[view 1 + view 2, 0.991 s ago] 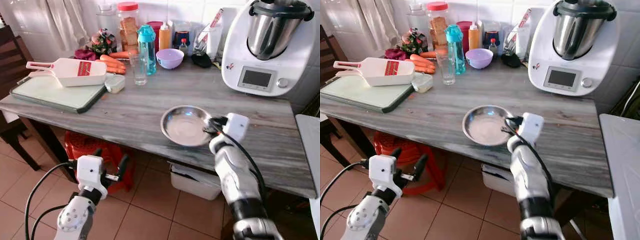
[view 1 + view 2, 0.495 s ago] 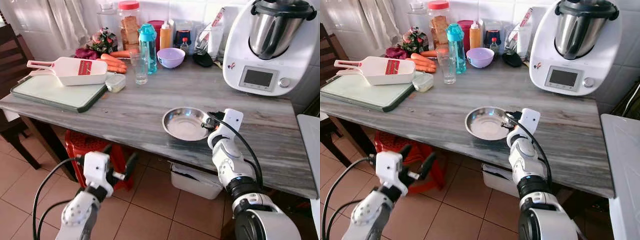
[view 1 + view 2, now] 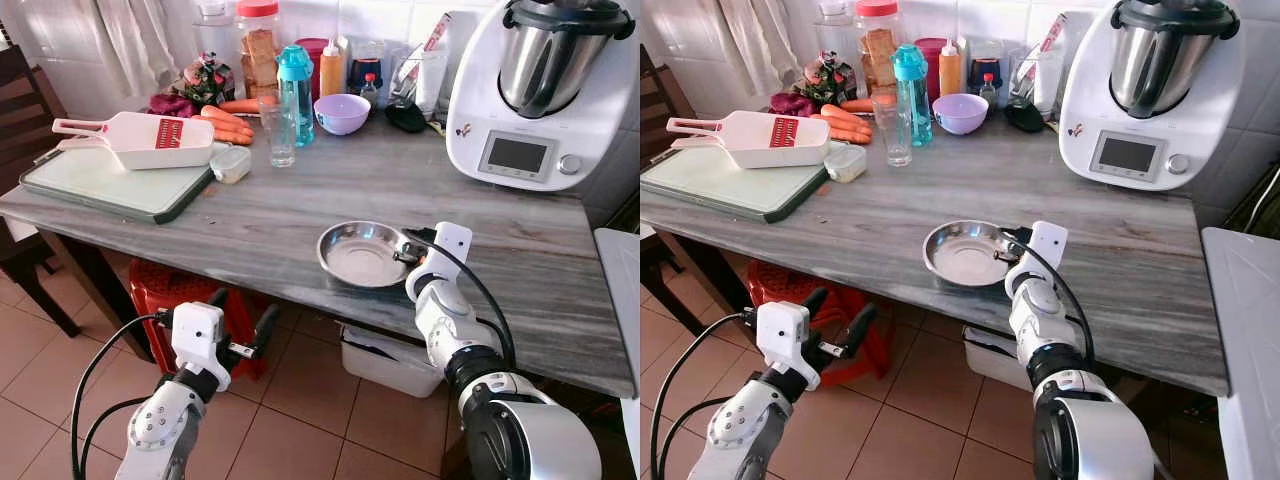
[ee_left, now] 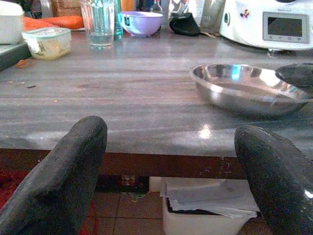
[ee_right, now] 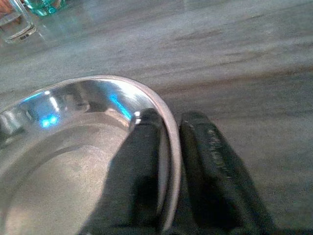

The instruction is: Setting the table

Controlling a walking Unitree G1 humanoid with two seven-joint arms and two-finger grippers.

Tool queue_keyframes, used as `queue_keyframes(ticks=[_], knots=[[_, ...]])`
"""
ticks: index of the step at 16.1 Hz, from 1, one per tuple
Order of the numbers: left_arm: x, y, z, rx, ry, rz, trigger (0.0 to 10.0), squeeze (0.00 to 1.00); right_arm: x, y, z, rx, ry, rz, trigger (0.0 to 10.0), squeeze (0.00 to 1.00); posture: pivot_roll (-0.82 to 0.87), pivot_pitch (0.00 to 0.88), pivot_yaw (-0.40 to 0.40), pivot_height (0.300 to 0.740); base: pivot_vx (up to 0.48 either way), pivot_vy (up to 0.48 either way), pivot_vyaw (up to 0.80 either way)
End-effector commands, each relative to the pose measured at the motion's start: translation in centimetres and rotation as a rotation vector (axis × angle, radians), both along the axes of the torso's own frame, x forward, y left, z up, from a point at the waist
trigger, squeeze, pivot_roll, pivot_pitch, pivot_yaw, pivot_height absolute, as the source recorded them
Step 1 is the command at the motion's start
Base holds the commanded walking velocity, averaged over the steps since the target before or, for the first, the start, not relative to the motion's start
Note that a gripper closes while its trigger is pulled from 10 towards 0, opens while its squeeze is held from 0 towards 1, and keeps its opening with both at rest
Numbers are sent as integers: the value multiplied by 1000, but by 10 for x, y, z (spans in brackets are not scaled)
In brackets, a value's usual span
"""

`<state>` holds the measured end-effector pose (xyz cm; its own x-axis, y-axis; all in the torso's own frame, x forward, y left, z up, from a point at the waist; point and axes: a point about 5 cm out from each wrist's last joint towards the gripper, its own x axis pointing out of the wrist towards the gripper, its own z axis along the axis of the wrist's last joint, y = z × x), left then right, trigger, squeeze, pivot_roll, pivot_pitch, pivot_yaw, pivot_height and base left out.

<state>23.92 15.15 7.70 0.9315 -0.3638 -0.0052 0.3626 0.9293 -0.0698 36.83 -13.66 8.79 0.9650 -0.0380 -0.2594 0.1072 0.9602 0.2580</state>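
A shallow steel bowl [image 3: 360, 252] lies on the grey wooden table [image 3: 250, 220] near its front edge. My right gripper [image 3: 407, 253] is shut on the bowl's right rim. In the right wrist view one finger [image 5: 142, 171] sits inside the steel bowl [image 5: 68, 166] and the other outside, pinching the rim. My left gripper [image 3: 240, 325] hangs open in front of the table's front edge, over the tiled floor. The left wrist view looks across the table top at the steel bowl [image 4: 249, 90] above its right finger.
A green cutting board [image 3: 110, 180] with a white grater [image 3: 140, 140] lies at the table's left. A glass [image 3: 277, 135], a blue bottle [image 3: 293, 85], a purple bowl [image 3: 341, 113], carrots and jars stand at the back. A white kitchen machine [image 3: 545, 90] occupies the back right. A red stool [image 3: 175, 295] stands under the table.
The right gripper has drawn the bowl slightly left and toward the table's front edge. The left arm has shifted a little to the right in front of the table.
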Motion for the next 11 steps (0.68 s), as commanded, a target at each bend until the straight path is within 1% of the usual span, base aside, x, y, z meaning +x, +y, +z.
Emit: queue_keyframes(ticks=[1,2,4,9,11], knots=[[0,0,-1,3,4,-6,10000,0,5,2,9,-10,-26,2,10000,1000,161,0,11,740,0,0,0],[0,0,-1,3,4,-8,10000,0,6,3,11,-5,-37,-2,10000,1000,162,0,11,740,0,0,0],[0,0,-1,5,3,-9,10000,0,8,4,15,-30,-61,2,10000,1000,166,0,14,740,0,0,0],[0,-1,-1,8,5,-12,10000,0,10,5,22,-26,-114,3,10000,1000,166,0,14,740,0,0,0],[1,-2,0,9,2,-11,10000,0,9,5,25,-63,-163,35,10000,1000,161,0,11,740,0,0,0]])
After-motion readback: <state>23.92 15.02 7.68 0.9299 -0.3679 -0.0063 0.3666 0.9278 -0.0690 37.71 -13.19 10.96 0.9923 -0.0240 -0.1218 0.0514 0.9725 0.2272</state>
